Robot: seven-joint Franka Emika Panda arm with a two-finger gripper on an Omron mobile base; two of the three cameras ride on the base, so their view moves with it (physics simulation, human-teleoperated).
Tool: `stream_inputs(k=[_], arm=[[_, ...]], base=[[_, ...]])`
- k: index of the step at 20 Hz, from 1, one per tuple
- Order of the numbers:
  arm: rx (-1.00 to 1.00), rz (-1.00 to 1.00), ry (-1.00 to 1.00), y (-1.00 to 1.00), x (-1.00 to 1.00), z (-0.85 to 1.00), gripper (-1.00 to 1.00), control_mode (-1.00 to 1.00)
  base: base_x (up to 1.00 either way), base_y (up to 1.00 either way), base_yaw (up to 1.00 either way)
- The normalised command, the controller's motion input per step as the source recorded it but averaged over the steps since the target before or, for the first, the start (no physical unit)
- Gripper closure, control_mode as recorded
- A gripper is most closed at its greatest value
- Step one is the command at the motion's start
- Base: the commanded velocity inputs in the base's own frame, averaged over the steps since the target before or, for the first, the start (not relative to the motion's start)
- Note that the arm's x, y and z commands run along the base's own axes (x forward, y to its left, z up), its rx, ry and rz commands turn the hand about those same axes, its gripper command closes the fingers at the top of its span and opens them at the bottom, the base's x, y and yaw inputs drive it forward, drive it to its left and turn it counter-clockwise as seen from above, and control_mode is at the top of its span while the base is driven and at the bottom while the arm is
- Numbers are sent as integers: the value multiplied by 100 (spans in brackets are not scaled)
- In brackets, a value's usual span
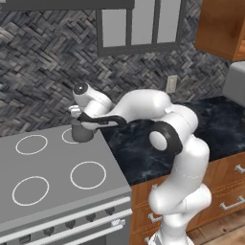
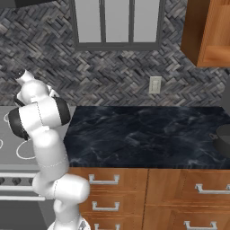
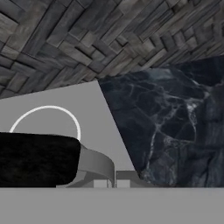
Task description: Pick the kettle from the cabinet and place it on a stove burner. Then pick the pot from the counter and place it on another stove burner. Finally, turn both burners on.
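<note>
We saw the gripper [image 1: 80, 119] closed on the grey handle of the kettle [image 1: 82, 132], which sat on the far right burner of the grey stove [image 1: 52, 191], beside the counter [image 1: 210, 129]. The pot [image 2: 223, 138] stood at the counter's far right end, well apart from the kettle.

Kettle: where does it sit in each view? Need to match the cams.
Left base view: kettle at centre left, on the stove's rear right burner, under the hand.
Right base view: not visible; the arm covers that spot.
Hand view: the black mass at lower left looks like its body, with the grey handle beside it.
Shared landmark: the counter, right of the stove.
</note>
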Motion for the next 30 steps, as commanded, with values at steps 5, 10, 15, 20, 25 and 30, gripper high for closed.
stream_inputs(k=[5,10,15,20,25,30], arm=[[0,0,4,12,24,-9,100,-100],[0,0,1,16,21,-15,100,-100],[0,0,1,9,16,-21,100,-100],[-1,0,0,0,13,-9,100,-100],[0,0,0,0,18,-6,100,-100],[0,0,0,0,19,-7,100,-100]], base=[[0,0,0],[0,0,0],[0,0,0],[0,0,0],[0,0,0],[0,0,0]])
